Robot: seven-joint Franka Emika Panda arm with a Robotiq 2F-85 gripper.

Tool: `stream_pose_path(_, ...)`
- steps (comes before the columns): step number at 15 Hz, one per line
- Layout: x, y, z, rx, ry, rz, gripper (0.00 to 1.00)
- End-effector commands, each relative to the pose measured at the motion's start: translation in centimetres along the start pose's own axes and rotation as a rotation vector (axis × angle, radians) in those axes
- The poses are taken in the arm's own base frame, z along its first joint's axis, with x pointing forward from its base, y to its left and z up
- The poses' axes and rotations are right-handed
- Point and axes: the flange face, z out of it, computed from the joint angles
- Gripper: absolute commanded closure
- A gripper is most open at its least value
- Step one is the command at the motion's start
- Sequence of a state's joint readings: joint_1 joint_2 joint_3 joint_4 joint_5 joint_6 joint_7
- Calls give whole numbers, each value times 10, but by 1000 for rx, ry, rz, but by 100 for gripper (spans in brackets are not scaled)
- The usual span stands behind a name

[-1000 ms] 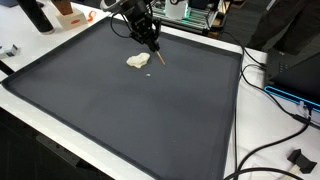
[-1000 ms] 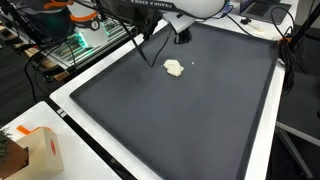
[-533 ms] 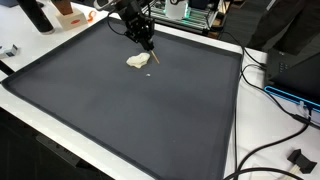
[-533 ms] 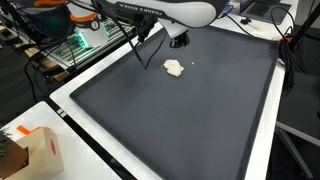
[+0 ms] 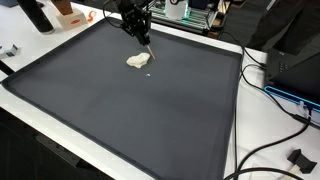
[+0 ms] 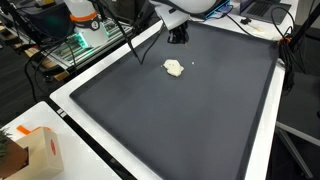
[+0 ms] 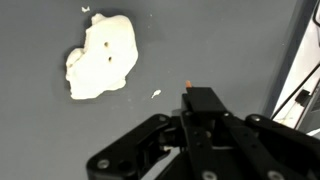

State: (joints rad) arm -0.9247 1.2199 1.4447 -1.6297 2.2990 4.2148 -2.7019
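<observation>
A flat white lump (image 5: 138, 61) lies on the dark grey mat (image 5: 130, 120); it also shows in the other exterior view (image 6: 174, 68) and in the wrist view (image 7: 100, 57). A tiny white crumb (image 7: 156, 94) lies beside it. My gripper (image 5: 140, 30) hangs above the mat just behind the lump, apart from it, and also shows in the other exterior view (image 6: 178, 36). In the wrist view the gripper (image 7: 203, 108) is shut on a thin tan stick with an orange tip (image 7: 188, 88) that points down at the mat near the crumb.
The mat sits in a white frame (image 5: 244, 110). Cables (image 5: 275, 90) run along one side. An orange-and-white box (image 6: 35, 150) stands at a table corner. Electronics and a dark bottle (image 5: 38, 14) stand beyond the far edge.
My gripper has risen and moved left along the far edge of the mat, lifting the stick's tip away from the spot beside the lump. The lump has not moved.
</observation>
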Motion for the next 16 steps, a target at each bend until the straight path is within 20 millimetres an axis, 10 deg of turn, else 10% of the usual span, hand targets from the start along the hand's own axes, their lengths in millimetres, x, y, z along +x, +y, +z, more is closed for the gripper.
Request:
stream_pose_path(1,-4,-9,-16,-62,1,8,97)
stream_pose_path(16,-9,-68,-57,-327,67,-14,97)
